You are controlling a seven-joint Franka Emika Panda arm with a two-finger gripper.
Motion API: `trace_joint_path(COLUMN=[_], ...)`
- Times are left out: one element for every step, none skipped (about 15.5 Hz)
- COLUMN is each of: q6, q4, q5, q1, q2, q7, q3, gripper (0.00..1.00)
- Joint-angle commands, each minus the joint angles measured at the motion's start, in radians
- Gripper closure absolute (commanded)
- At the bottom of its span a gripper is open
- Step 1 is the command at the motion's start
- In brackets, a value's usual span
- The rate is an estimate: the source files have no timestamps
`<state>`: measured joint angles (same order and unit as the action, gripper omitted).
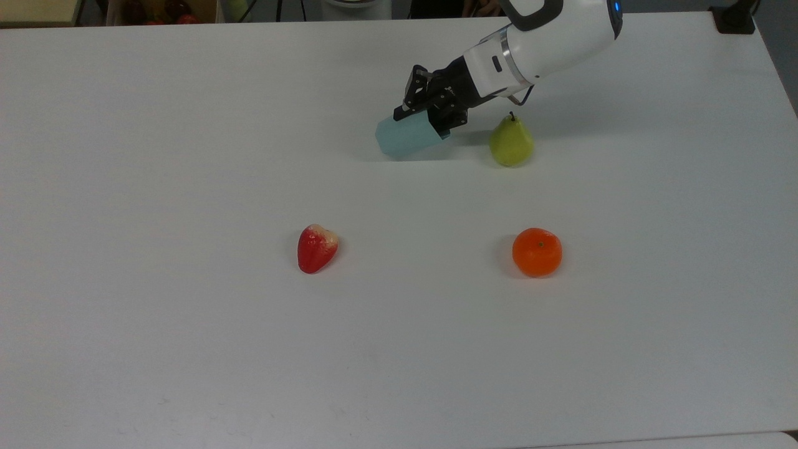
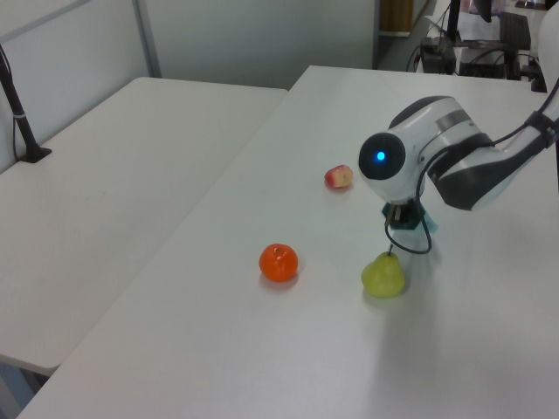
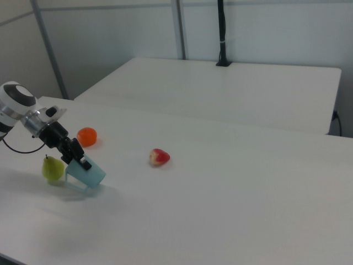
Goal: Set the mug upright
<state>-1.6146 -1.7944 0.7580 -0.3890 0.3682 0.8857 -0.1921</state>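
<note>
Resting under everything: your white table (image 1: pixel 187 125), with the arm reaching in from the top view's upper right.
Mug (image 1: pixel 408 136): tilted, rim end raised off the table in the right view, just beside the pear at the top view's left.
Gripper (image 1: pixel 430 118): you have its fingers clamped on the mug's rim.
Pear (image 1: pixel 511 141): upright.
Mandarin (image 1: pixel 537 251): well apart, nearer the top view's bottom.
Strawberry (image 1: pixel 317 247): at the top view's left of the mandarin.

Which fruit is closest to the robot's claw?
The yellow-green pear, beside the gripper holding the pale blue mug; the orange and red strawberry sit farther away.
</note>
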Motion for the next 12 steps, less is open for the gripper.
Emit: trace_joint_path(q6=[0.007, 0.001, -0.007, -0.013, -0.025, -0.043, -0.073, -0.129, -0.180, -0.233, -0.281, -0.327], q4=[-0.010, -0.005, 0.012, 0.030, 0.047, 0.052, 0.052, 0.050, 0.047, 0.044, 0.031, 0.015], q5=[-0.031, -0.046, -0.086, -0.141, -0.201, -0.257, -0.313, -0.394, -0.448, -0.489, -0.517, -0.534], q1=[0.025, 0.041, 0.059, 0.077, 0.099, 0.114, 0.133, 0.157, 0.176, 0.188, 0.205, 0.220], q2=[-0.072, -0.086, -0.094, -0.095, -0.098, -0.110, -0.120, -0.126, -0.126, -0.121, -0.117, -0.112], q7=[-0.082, -0.102, -0.137, -0.198, -0.273, -0.347, -0.414, -0.503, -0.557, -0.608, -0.663, -0.727], q3=[0.003, 0.002, 0.002, 0.002, 0.002, 0.002, 0.002, 0.002, 0.003, 0.003, 0.003, 0.003], gripper=[0.98, 0.98, 0.98, 0.98, 0.98, 0.98, 0.98, 0.98, 0.98, 0.98, 0.98, 0.97])
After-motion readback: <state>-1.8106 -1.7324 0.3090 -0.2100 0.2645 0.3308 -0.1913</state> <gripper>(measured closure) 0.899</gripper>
